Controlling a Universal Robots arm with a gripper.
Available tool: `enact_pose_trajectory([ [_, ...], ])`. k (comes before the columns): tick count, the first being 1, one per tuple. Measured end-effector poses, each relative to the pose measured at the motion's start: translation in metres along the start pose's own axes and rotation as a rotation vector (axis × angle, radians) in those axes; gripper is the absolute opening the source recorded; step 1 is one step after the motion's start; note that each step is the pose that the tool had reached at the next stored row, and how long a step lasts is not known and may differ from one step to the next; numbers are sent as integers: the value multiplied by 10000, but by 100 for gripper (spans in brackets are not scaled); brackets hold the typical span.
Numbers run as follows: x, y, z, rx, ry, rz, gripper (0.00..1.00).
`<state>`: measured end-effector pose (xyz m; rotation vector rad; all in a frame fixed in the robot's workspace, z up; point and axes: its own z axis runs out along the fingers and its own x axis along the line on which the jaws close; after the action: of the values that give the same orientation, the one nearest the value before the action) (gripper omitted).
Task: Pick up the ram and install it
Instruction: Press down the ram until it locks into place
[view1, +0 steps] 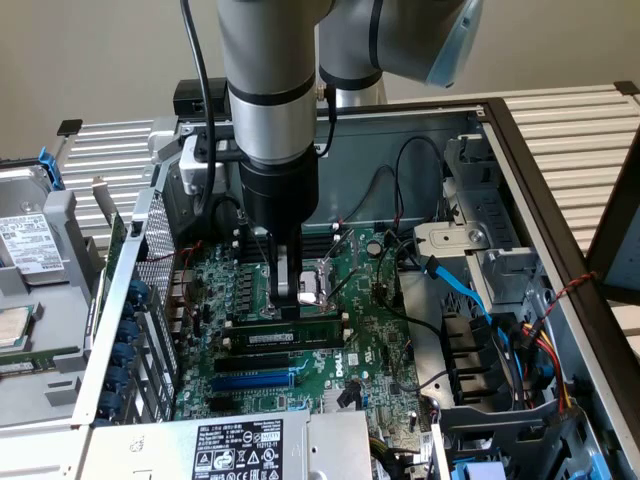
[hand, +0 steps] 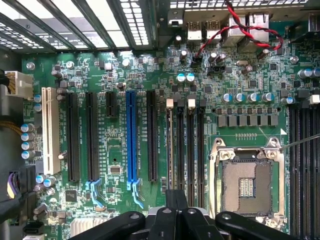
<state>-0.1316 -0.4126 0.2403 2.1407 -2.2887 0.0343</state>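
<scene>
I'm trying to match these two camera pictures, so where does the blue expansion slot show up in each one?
Exterior view: the blue expansion slot lies low in the middle, nearer the camera than the ram.
Wrist view: the blue expansion slot runs between long black slots, with the white slot on one side of it and the socket on the other.
Shared landmark: the CPU socket.

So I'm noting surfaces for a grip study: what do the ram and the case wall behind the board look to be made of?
The ram: dark-green circuit board, matte, with black chips and a white label strip, likely fibreglass laminate. The case wall: dull grey sheet metal by its flat, folded look; it may be painted or bare.
</scene>
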Motion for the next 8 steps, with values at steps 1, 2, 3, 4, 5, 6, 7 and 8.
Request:
enact_pose_trajectory([
  [1, 0, 0, 2, 1, -1, 0, 11],
  [2, 0, 0, 4, 0, 0, 0, 11],
  [3, 0, 0, 7, 0, 0, 0, 11],
  [4, 1, 1, 9, 0, 0, 0, 11],
  [5, 1, 1, 12, 0, 1, 1, 11],
  [6, 2, 1, 16, 0, 0, 1, 11],
  [7, 4, 0, 21, 0, 0, 0, 11],
  [8, 4, 0, 26, 1, -2, 0, 11],
])
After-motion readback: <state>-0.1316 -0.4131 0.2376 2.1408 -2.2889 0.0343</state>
